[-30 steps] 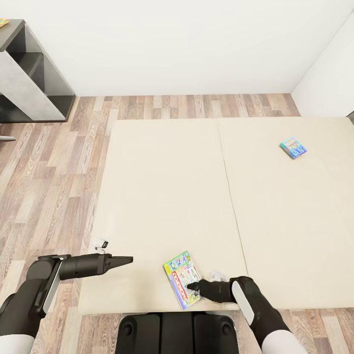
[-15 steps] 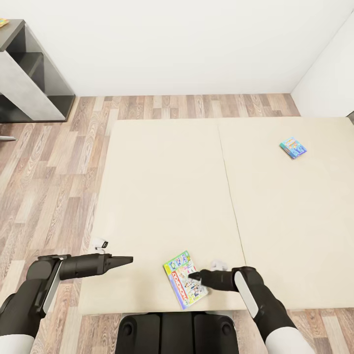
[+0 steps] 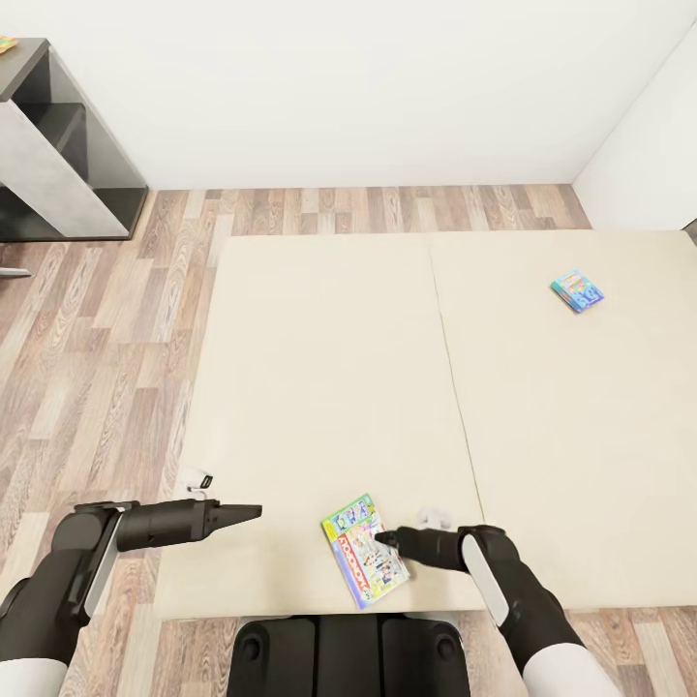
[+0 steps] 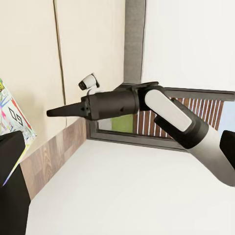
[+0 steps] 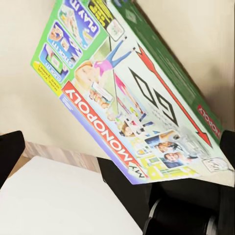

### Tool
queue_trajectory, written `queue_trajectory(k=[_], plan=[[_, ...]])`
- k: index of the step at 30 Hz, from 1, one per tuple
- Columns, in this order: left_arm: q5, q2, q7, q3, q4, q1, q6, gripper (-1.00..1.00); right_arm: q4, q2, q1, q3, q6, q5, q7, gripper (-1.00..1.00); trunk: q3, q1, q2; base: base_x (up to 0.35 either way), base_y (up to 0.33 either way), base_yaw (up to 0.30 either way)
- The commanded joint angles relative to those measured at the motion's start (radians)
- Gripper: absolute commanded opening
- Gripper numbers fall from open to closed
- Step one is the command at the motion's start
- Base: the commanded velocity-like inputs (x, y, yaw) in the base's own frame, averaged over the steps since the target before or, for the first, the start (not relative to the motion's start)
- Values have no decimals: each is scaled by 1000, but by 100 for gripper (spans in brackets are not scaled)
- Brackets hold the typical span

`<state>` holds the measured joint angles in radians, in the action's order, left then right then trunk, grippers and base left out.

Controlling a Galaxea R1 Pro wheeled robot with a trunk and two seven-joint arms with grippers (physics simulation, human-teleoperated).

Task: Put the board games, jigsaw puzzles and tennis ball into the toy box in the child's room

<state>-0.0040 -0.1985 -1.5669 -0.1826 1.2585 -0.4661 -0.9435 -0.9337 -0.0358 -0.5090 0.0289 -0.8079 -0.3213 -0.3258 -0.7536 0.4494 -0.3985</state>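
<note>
A Monopoly board game (image 3: 362, 550) lies flat on the beige bed (image 3: 319, 387), near its front edge. My right gripper (image 3: 380, 538) hovers at the box's right side, open, with nothing between its fingers (image 5: 10, 156). The box lid (image 5: 122, 103) lies just ahead of them. A second, smaller board game (image 3: 578, 289) rests far right on the bed. Over the bed's front left part my left gripper (image 3: 250, 510) stands open and empty, pointing toward the Monopoly box (image 4: 11, 117). The toy box and tennis ball are out of view.
The grey table's (image 3: 44, 165) end stands at the far left on the wood floor (image 3: 106, 319), with a small colourful flat item (image 3: 6, 44) on its top. White walls (image 3: 368, 87) close off the back and right. My black base (image 3: 348, 653) meets the bed's front edge.
My right gripper has drawn back from above the Monopoly box's lower part to its right edge. The box, the left arm and the camera have not moved.
</note>
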Motion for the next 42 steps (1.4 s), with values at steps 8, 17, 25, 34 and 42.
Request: queue_trajectory(k=[8,17,25,34,42], plan=[[0,0,-4,0,0,0,-11,100,36,-17,1,-2,72,2,128,100,-1,1,-2,0,0,0],[1,1,-4,1,1,0,-11,100,112,-38,-9,0,143,4,187,100,-1,1,-2,0,0,0],[1,5,-4,3,3,0,-11,100,182,-45,-26,13,176,5,193,100,-1,1,-2,0,0,0],[1,4,-4,2,4,0,-11,100,191,-48,-35,68,174,4,195,100,-1,1,-2,0,0,0],[1,6,-4,3,4,0,-11,100,190,-60,-35,83,176,5,195,100,-1,1,-2,0,0,0]])
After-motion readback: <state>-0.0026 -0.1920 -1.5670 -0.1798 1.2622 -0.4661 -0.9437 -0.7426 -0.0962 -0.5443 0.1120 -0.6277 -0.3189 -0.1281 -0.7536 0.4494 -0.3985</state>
